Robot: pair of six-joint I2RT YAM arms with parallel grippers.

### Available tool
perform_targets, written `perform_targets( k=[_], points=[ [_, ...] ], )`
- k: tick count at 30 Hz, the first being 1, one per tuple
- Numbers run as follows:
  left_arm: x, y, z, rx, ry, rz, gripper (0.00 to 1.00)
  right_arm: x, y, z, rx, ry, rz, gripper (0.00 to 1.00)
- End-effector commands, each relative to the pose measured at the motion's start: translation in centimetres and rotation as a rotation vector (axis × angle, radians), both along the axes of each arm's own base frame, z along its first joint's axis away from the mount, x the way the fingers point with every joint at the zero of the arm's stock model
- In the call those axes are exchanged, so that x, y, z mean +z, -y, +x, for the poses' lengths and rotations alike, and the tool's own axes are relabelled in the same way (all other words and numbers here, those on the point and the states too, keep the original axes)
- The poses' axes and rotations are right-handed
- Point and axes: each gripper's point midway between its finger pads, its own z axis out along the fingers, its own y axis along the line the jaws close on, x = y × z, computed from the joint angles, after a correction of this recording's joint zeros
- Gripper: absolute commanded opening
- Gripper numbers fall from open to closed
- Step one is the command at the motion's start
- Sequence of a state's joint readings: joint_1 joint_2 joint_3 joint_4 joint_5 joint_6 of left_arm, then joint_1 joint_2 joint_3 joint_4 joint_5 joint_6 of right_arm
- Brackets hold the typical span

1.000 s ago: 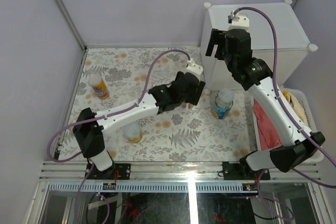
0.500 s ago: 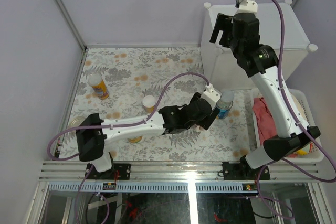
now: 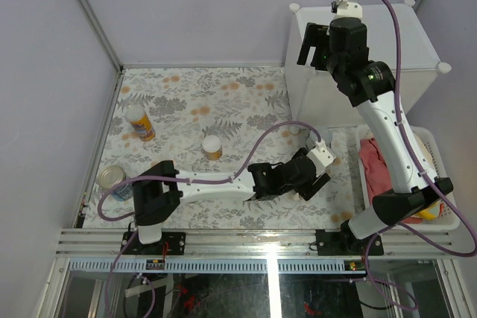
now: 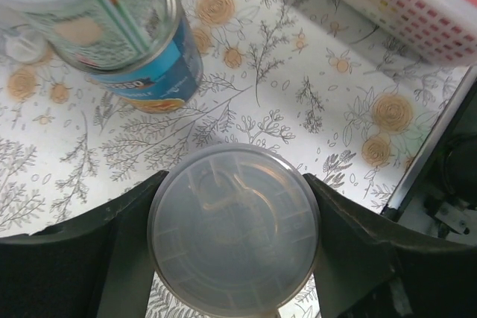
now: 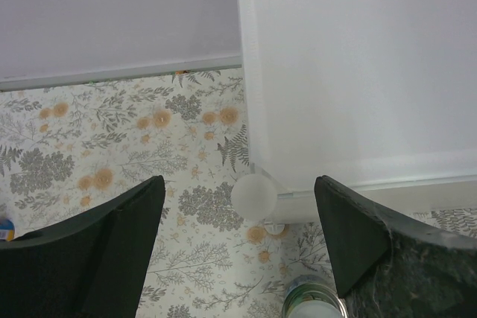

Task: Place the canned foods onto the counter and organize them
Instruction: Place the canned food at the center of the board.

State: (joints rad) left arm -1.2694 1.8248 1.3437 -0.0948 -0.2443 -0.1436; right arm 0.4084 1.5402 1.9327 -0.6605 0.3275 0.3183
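My left gripper (image 3: 314,179) is low at the front right of the mat and is shut on a can with a pale translucent lid (image 4: 234,230), which fills the gap between both fingers. A blue-labelled tin (image 4: 127,31) stands just beyond it; my left wrist hides it in the top view. A tall yellow-orange can (image 3: 139,122), a short orange can (image 3: 212,147) and a metal-topped tin (image 3: 113,181) stand on the left of the mat. My right gripper (image 3: 311,44) is open and empty, high over the front left corner of the white counter (image 3: 395,35).
A white slatted basket (image 3: 441,184) with red cloth (image 3: 376,170) stands at the right, close to my left gripper; it also shows in the left wrist view (image 4: 402,5). The counter's round corner knob (image 5: 253,195) lies between my right fingers. Grey walls close in the mat.
My left arm has swung from beside the counter's foot to the front right, next to the basket. My right gripper has risen slightly toward the back over the counter.
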Motion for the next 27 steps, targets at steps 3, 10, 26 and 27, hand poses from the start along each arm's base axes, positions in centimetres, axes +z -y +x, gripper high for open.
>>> perform_targets(
  k=[3, 10, 26, 27],
  points=[
    [7.9, 5.6, 0.8, -0.047, 0.136, -0.266, 0.00, 2.3, 0.4, -1.1, 0.018, 0.052, 0.022, 0.89],
    [7.8, 7.4, 1.0, -0.058, 0.158, -0.293, 0.00, 1.7, 0.4, -1.3, 0.024, 0.039, 0.015, 0.89],
    [4.9, 8.3, 2.6, -0.033, 0.201, -0.232, 0.02, 0.7, -0.1, -0.6, 0.048, 0.033, 0.008, 0.89],
    [4.7, 8.3, 2.7, -0.031, 0.200, -0.228, 0.06, 0.6, -0.1, -0.5, 0.048, 0.031, 0.009, 0.89]
  ],
)
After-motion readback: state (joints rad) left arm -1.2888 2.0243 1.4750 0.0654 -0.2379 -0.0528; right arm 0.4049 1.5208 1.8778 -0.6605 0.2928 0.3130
